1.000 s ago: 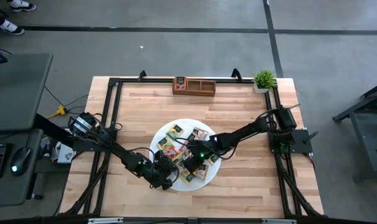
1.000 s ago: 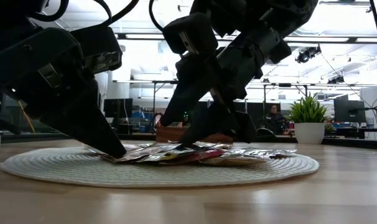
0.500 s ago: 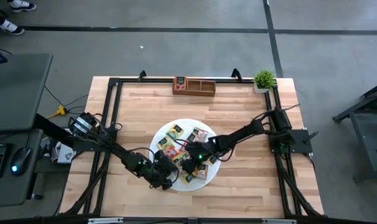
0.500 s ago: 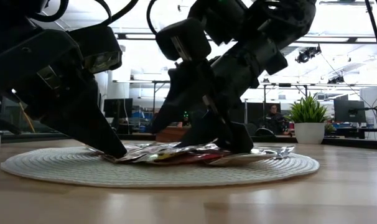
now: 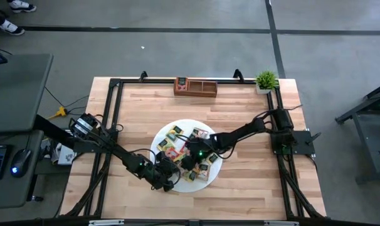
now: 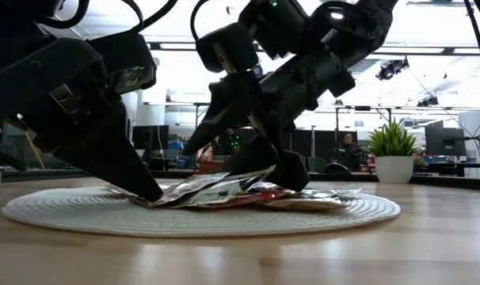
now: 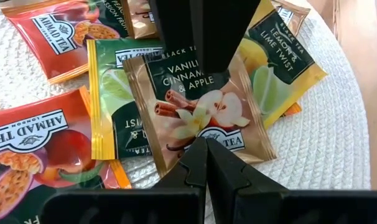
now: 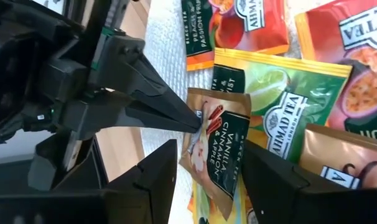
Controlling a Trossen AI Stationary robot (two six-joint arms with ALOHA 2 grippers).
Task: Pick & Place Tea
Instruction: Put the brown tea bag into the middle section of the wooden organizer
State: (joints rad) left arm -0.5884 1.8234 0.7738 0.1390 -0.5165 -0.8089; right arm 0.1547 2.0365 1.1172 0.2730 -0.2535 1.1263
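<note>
Several tea packets point(image 5: 189, 145) in red, orange, yellow and green lie in a heap on the round white mat point(image 5: 185, 125). A brown vanilla, cinnamon and apple packet point(image 7: 198, 112) lies on top of them. My left gripper point(image 7: 206, 152) is shut at this packet's edge and also shows in the low view point(image 6: 154, 193). My right gripper point(image 8: 216, 180) is open, one finger on each side of the same packet point(image 8: 221, 146). Whether its fingers touch the packet, I cannot tell. My left gripper pinches the brown packet's edge point(image 7: 204, 139) between its two fingertips, at about the middle of that edge. The fingers slant down from the table's near left. The held edge stays low by the mat, and the packet's other end point(image 6: 252, 176) tilts up above the heap.
A brown wooden tray point(image 5: 195, 86) stands at the far edge, with a small potted plant point(image 5: 266, 80) at the far right corner. A black frame point(image 5: 115, 100) runs round the table top. Bare wood lies between the mat and the tray.
My right gripper has gone a little toward the table's left, closer to my left gripper, and now stands over the brown packet. In the low view the packet's end away from my left gripper has tipped up from the heap.
</note>
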